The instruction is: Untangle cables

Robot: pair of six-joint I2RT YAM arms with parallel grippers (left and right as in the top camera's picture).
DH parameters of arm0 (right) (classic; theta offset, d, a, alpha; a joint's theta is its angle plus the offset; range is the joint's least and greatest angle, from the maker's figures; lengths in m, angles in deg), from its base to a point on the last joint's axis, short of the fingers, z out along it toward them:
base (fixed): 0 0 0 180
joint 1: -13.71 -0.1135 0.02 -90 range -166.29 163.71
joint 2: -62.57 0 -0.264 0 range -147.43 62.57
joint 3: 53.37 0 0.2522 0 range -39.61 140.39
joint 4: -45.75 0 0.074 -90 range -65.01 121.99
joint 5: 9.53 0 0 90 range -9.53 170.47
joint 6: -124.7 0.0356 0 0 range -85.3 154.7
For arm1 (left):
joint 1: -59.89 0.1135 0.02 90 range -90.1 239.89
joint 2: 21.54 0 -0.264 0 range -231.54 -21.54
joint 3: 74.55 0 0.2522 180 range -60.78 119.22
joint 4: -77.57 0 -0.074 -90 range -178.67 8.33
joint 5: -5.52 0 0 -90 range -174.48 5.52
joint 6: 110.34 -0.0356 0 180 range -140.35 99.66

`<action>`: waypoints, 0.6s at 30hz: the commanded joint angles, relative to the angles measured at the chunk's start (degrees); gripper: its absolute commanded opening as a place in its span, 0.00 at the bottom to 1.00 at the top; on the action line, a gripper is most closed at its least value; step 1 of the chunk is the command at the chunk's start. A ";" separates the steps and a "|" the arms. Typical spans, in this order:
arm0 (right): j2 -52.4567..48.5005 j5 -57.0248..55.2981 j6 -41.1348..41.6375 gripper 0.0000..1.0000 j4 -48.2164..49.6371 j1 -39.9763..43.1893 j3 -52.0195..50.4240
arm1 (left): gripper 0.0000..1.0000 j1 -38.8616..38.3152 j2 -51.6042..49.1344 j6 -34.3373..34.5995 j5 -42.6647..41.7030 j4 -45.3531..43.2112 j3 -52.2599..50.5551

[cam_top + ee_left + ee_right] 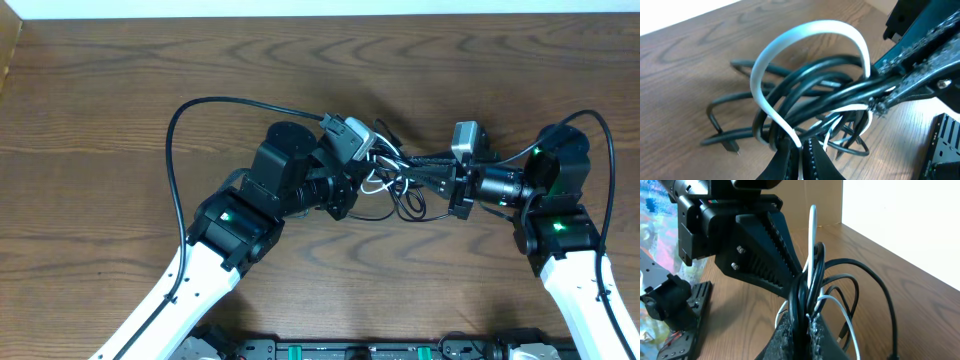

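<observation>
The cables (400, 180) hang in a tangled bunch above the table's middle, stretched between my two grippers. In the left wrist view a flat white cable (805, 35) arches over several black cables (815, 85). My left gripper (802, 147) is shut on the white cable where it comes down beside the black ones. A black plug end (730, 145) hangs above the wood. My right gripper (802, 327) is shut on a bundle of black cables (800, 295), and the white cable (813, 225) rises just behind them. Overhead, the left gripper (350, 195) and the right gripper (455, 188) face each other.
A thick black arm cable (180, 130) loops out to the left of the left arm, and another (603, 135) arcs over the right arm. A black rail (370, 350) runs along the table's near edge. In the right wrist view, the left arm's wrist (725, 220) stands close.
</observation>
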 commanded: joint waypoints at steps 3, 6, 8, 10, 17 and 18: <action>0.24 5.46 -1.01 0.01 0.04 0.11 0.98 | 0.09 0.17 -0.26 -5.57 -1.29 -0.52 1.68; 0.24 9.14 -3.98 0.01 0.02 0.11 0.98 | 0.09 0.17 -0.28 -6.01 -1.31 -1.29 1.68; 0.22 10.38 -4.85 0.01 0.02 0.11 0.98 | 0.10 0.17 -0.28 -5.99 -1.36 -2.01 1.68; 0.22 10.40 -4.98 0.01 0.02 0.11 0.98 | 0.12 0.17 -0.28 -5.99 -1.33 -2.43 1.68; 0.22 10.29 -4.96 0.02 0.02 0.09 0.98 | 0.14 0.17 -0.26 -9.94 -1.27 -1.68 1.68; 0.22 10.08 -4.96 0.02 0.02 0.13 0.98 | 0.17 0.17 -0.26 -10.93 -1.27 -1.27 1.68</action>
